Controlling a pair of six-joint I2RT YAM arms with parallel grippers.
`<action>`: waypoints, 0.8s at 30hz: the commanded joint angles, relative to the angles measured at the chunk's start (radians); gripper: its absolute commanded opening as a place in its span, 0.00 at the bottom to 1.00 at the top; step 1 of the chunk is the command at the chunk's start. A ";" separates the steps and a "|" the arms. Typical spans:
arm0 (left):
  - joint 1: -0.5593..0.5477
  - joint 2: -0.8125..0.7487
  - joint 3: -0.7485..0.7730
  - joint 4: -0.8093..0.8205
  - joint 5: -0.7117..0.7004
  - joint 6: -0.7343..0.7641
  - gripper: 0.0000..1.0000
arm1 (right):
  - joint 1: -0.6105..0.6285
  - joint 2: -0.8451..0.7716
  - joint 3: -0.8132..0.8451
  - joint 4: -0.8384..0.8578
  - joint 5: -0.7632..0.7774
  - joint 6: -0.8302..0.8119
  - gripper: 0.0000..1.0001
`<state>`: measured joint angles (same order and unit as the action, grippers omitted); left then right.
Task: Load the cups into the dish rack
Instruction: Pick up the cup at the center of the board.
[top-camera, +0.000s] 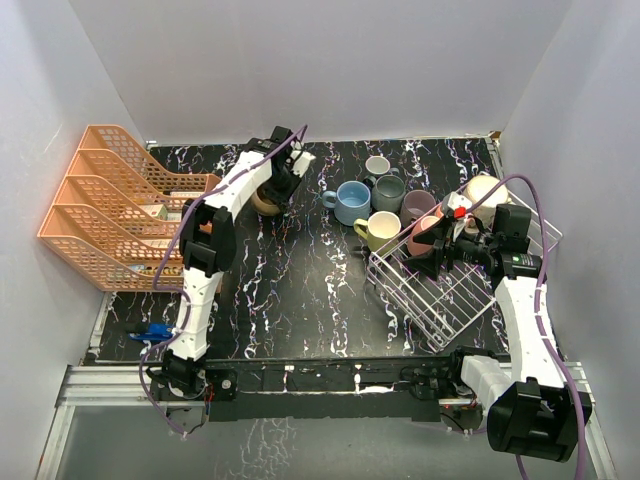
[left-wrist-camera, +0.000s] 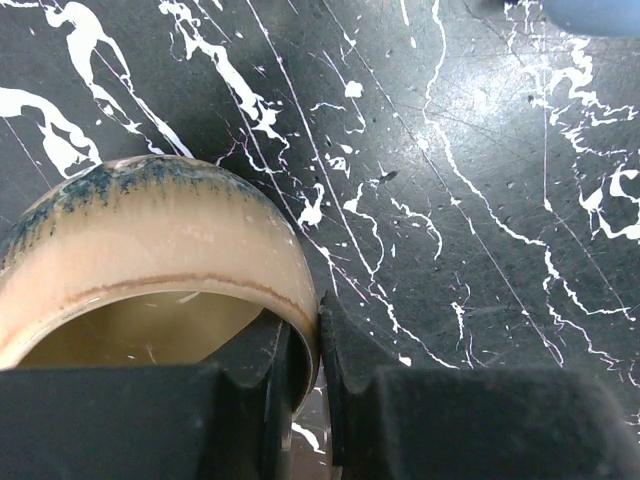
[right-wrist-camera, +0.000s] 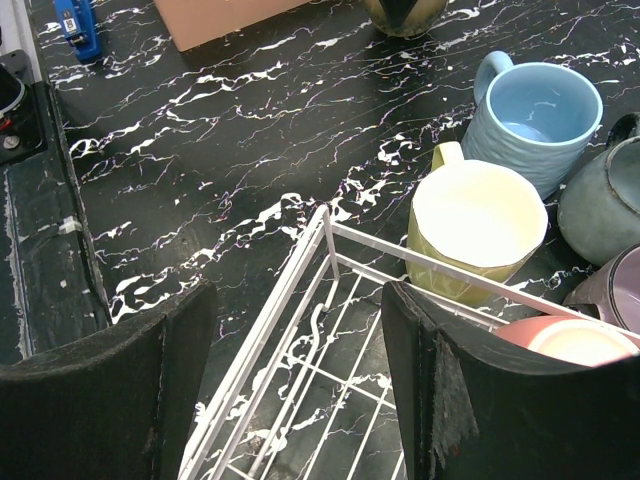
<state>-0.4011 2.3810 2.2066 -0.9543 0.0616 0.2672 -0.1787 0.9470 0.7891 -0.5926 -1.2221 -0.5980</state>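
My left gripper (top-camera: 283, 182) (left-wrist-camera: 318, 360) is shut on the rim of the tan mug (top-camera: 264, 202) (left-wrist-camera: 150, 250), one finger inside it and one outside, at the far middle of the table. My right gripper (top-camera: 440, 256) (right-wrist-camera: 298, 390) is open and empty above the near-left corner of the white wire dish rack (top-camera: 455, 300) (right-wrist-camera: 325, 225). A peach mug (top-camera: 485, 190) stands in the rack, and a pink mug (top-camera: 425, 233) (right-wrist-camera: 565, 340) seems just inside its far edge. The blue (top-camera: 352, 202) (right-wrist-camera: 535, 120), pale yellow (top-camera: 382, 230) (right-wrist-camera: 478, 230), grey-teal (top-camera: 389, 192), mauve (top-camera: 417, 206) and small grey (top-camera: 377, 165) mugs stand on the table beside the rack.
An orange tiered tray organizer (top-camera: 110, 210) stands along the left side. A small blue object (top-camera: 152, 332) lies near the front left. White walls close in the table on three sides.
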 joint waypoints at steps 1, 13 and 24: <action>0.002 -0.118 -0.005 0.020 0.061 -0.050 0.00 | -0.002 -0.010 0.002 0.047 -0.008 0.007 0.69; 0.006 -0.729 -0.680 0.576 0.357 -0.414 0.00 | -0.001 -0.034 -0.019 0.043 -0.064 -0.034 0.69; -0.007 -1.397 -1.534 1.507 0.444 -1.239 0.00 | -0.003 -0.125 -0.106 0.078 -0.246 -0.109 0.75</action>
<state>-0.3992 1.0962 0.8223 0.1116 0.4694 -0.6102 -0.1787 0.8547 0.7010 -0.5690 -1.3556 -0.6575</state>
